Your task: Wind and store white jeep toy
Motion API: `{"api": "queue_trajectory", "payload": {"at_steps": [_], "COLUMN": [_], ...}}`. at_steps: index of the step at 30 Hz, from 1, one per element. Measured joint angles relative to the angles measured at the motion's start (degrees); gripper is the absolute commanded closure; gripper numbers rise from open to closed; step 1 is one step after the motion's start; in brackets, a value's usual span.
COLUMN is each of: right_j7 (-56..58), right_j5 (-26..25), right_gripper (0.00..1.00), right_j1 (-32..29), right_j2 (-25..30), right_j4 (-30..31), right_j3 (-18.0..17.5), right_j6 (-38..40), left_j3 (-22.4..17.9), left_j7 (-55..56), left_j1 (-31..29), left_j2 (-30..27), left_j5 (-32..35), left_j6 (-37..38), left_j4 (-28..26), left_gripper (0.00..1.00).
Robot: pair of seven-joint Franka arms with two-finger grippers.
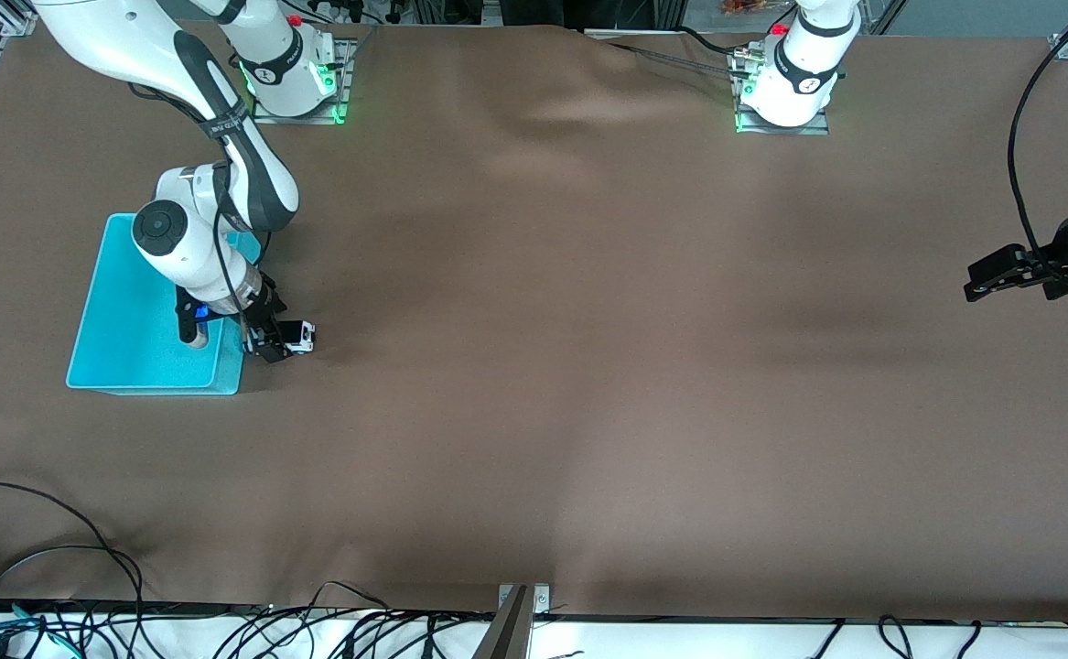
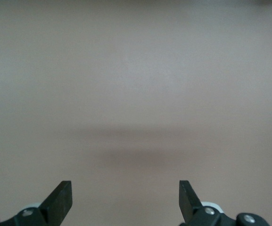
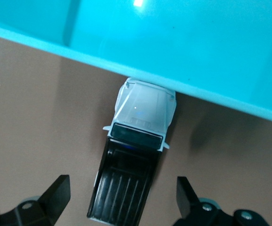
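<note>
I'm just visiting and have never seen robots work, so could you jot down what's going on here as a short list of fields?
Toy: white jeep toy on the brown table, its nose against the outer wall of the turquoise bin
Right pincer: open, straddling the jeep, not gripping it
Left pincer: open, waiting above bare table at the left arm's end
Bin contents: none visible
Stored yet: no

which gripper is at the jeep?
The right gripper, open beside the turquoise bin with the white jeep toy between its fingers. The left gripper waits open over bare table.
</note>
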State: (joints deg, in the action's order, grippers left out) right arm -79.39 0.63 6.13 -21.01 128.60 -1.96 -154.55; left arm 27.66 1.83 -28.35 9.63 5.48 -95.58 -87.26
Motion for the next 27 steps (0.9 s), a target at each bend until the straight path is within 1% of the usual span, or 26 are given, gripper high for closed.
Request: {"api": "queue_trajectory", "payload": {"at_steps": [12,14,16,22,25,26,27], "right_j7": [-0.21,-0.21,-0.21,-2.12,-4.35,-5.07,-5.66], "right_j5": [0.0,0.0,0.0,0.0,0.0,0.0,0.0], "right_gripper": [0.0,0.02,0.07,0.34,0.42,0.46,0.48], "right_j1": [-0.06,-0.06,-0.06,-0.06,-0.06,-0.05,-0.06], "right_j2": [-1.43,-1.43,-1.43,-1.38,-1.22,-1.15,-1.1], "right_j4": [0.0,0.0,-0.01,-0.18,-0.28,-0.3,-0.32], "right_j3": [0.98,1.05,1.08,1.11,1.14,1.14,1.14], "right_j6": [-0.26,-0.26,-0.27,-0.29,-0.29,-0.29,-0.3], "left_j3": [0.02,0.02,0.02,0.02,0.02,0.03,0.03], "left_j7": [0.0,0.0,0.0,0.0,0.0,0.0,0.0], "left_j1": [0.0,0.0,0.0,0.0,0.0,0.0,0.0], "left_j2": [0.0,0.0,0.0,0.0,0.0,0.0,0.0], "left_j5": [0.0,0.0,0.0,0.0,0.0,0.0,0.0], "left_j6": [0.0,0.0,0.0,0.0,0.0,0.0,0.0], "left_j4": [0.0,0.0,0.0,0.0,0.0,0.0,0.0], "left_gripper": [0.0,0.0,0.0,0.0,0.0,0.0,0.0]}}
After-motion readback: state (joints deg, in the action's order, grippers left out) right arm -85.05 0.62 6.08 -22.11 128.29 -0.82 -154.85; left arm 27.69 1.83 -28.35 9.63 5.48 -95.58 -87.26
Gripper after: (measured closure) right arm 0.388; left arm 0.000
